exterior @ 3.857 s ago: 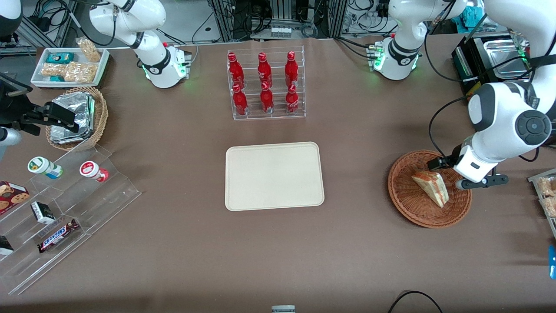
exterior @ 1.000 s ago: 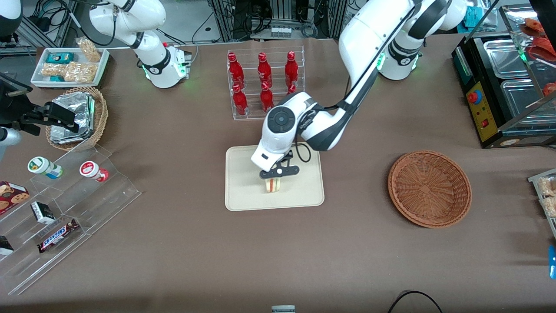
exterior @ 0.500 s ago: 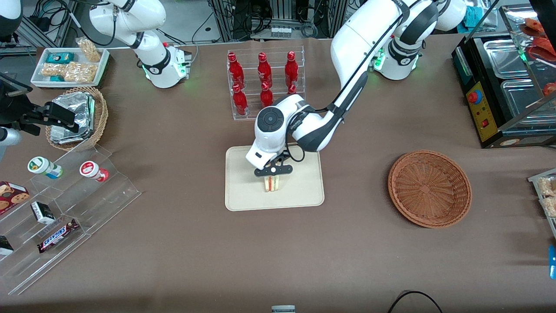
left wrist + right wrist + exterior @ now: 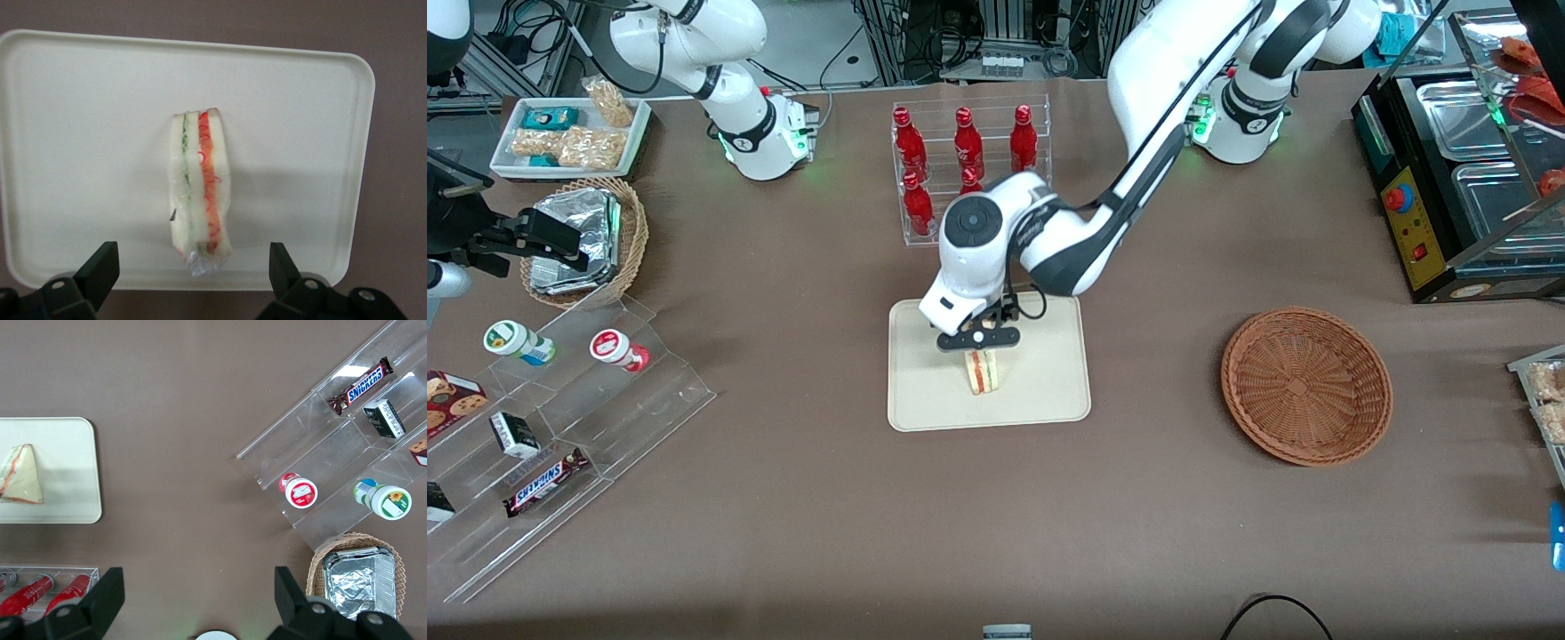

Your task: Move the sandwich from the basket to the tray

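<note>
The sandwich (image 4: pixel 983 372) stands on edge on the cream tray (image 4: pixel 1040 391), its red and green filling lines facing up. My left gripper (image 4: pixel 979 347) hangs just above it, open, touching nothing. In the left wrist view the sandwich (image 4: pixel 199 187) sits near the middle of the tray (image 4: pixel 80 133), and both black fingers (image 4: pixel 101 263) stand wide apart on either side of its wrapped tip, clear of it. The parked arm's wrist view shows the sandwich (image 4: pixel 20 475) on the tray (image 4: pixel 67 467) too. The reddish-brown basket (image 4: pixel 1305 384) sits toward the working arm's end with nothing in it.
A clear rack of red bottles (image 4: pixel 971 173) stands just farther from the front camera than the tray, under my forearm. Toward the parked arm's end are a stepped acrylic shelf of snacks (image 4: pixel 560 418), a pale basket of foil packs (image 4: pixel 587 240) and a white snack tray (image 4: pixel 569 133).
The sandwich, earlier lying in the basket, now stands on the tray. Over the last second the gripper has let go of it and risen a little.
</note>
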Controlling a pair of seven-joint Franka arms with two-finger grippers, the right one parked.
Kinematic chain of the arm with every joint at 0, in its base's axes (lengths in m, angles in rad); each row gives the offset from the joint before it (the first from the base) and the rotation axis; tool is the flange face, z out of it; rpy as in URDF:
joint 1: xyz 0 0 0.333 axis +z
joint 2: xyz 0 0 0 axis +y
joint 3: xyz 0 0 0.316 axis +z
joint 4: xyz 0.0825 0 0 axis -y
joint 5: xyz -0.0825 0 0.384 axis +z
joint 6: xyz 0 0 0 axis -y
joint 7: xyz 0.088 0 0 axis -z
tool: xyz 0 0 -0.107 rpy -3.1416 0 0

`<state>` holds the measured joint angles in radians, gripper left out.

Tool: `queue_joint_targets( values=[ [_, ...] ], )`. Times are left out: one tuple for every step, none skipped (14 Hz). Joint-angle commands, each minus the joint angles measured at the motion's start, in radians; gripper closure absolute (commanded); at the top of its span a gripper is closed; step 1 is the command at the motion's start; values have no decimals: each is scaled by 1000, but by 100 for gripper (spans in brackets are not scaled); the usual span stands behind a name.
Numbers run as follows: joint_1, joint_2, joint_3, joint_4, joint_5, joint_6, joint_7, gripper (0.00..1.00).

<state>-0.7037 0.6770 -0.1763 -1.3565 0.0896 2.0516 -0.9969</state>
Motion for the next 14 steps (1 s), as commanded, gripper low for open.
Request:
queue_joint_targets(
  values=[
    [48, -131, 43, -44, 1, -170, 0, 0],
    [73, -143, 41, -53, 2, -213, 10, 0],
    [107, -160, 43, -91, 2, -218, 45, 0],
    [136, -184, 43, -137, 4, -215, 90, 0],
    [176, -221, 43, -188, 5, -209, 143, 0],
    [211, -253, 43, -225, 5, -209, 191, 0],
    [251, -293, 43, -266, 5, -209, 246, 0],
    [286, -336, 43, -310, 5, -212, 298, 0],
    [317, -377, 43, -352, 5, -214, 348, 0],
    [352, -425, 43, -387, 5, -218, 398, 0],
    [380, -462, 43, -415, 4, -225, 443, 0],
    [412, -500, 43, -438, 4, -244, 490, 0],
    [441, -531, 43, -441, 1, -278, 527, 0],
    [476, -559, 41, -438, -2, -313, 559, 0]
  ],
)
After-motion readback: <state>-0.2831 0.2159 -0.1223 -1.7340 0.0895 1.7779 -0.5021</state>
